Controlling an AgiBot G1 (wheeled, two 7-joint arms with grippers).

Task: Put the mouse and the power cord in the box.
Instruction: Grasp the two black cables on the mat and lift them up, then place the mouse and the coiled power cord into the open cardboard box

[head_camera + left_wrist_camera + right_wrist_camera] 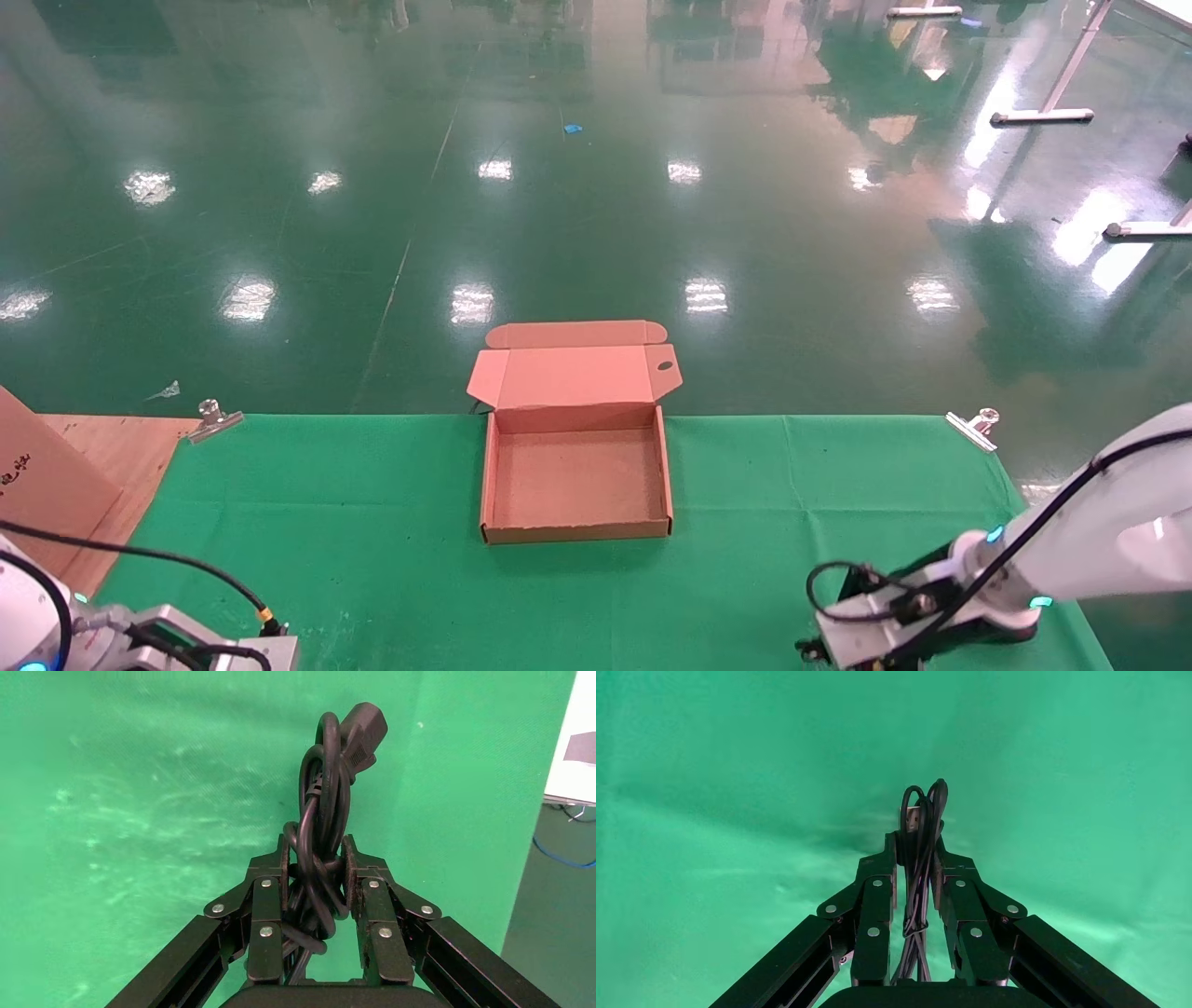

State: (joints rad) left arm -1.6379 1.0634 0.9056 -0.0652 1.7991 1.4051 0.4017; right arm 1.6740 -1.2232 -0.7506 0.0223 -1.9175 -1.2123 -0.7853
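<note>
Power cord (323, 811), looped black cable, pinched between left fingers (267, 903).

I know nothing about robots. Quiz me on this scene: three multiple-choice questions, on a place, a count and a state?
1. Where does the box sit?
A) on the green cloth
B) on the floor
C) on the wooden board
2. How many things lie in it?
A) none
B) one
C) two
3. The left jaws are:
A) open, empty
B) shut on the power cord
C) gripping the box
Answers: A, cloth lies under it. A, its bottom is bare. B, cord loops sit clamped between them; the right jaws clamp thin black cable.
</note>
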